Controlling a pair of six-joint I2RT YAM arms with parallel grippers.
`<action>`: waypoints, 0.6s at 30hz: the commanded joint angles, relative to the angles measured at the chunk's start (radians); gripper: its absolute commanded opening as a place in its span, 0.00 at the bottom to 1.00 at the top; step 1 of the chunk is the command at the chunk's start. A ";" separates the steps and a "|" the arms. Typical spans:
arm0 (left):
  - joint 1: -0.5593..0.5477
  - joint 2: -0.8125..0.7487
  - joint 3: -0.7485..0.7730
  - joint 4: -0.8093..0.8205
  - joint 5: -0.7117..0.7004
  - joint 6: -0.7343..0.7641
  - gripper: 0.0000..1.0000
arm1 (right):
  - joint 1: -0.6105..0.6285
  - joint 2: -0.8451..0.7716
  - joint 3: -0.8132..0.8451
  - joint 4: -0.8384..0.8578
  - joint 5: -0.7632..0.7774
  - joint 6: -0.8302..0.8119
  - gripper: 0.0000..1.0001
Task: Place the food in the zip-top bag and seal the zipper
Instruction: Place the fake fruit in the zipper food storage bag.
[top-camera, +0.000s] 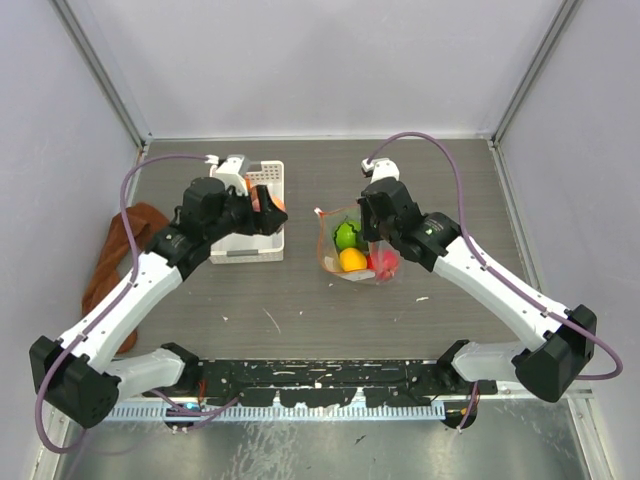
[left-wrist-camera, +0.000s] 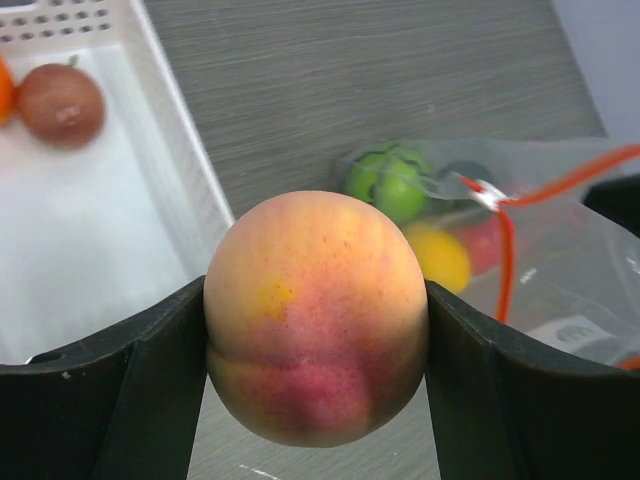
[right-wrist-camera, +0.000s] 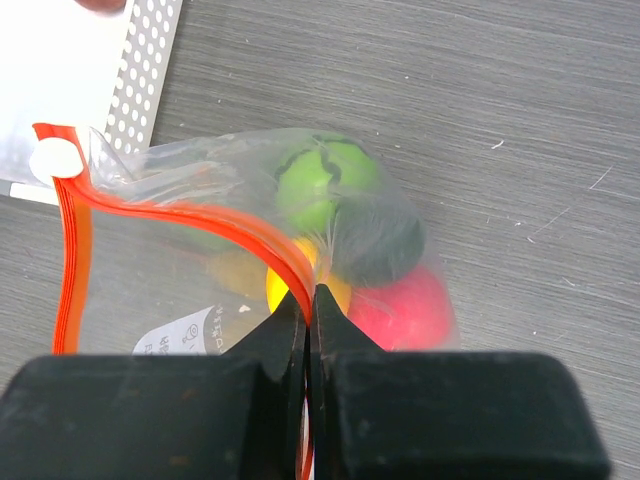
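The left gripper (left-wrist-camera: 316, 335) pinches a peach (left-wrist-camera: 315, 280) between its two black fingers, one on each flank, and holds it above the grey table (top-camera: 300, 300). From the peach, the white slotted basket (left-wrist-camera: 90, 230) sits at 10 o'clock with a brownish-maroon fruit (left-wrist-camera: 60, 103) in its far corner, and the zip-top bag (top-camera: 352, 262) lies at 2 o'clock. In the top view the bag rests at 3 o'clock from the basket. The right gripper (right-wrist-camera: 308, 310) is pressed together on the zipper (right-wrist-camera: 190, 205), lifting one lip of the bag's mouth, which gapes towards the basket. Inside lie a bright green fruit (right-wrist-camera: 320, 180), a dark green one (right-wrist-camera: 378, 245), a yellow one (right-wrist-camera: 280, 292) and a magenta-red one (right-wrist-camera: 405, 310), crowded together.
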 joint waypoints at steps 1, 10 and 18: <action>-0.077 -0.042 -0.024 0.178 0.106 0.010 0.58 | -0.006 -0.039 0.000 0.015 0.002 0.027 0.06; -0.197 -0.074 -0.080 0.342 0.123 0.038 0.53 | -0.005 -0.046 -0.007 0.010 -0.020 -0.020 0.06; -0.267 -0.015 -0.093 0.527 0.203 0.154 0.44 | -0.005 -0.050 0.003 0.029 -0.015 -0.012 0.06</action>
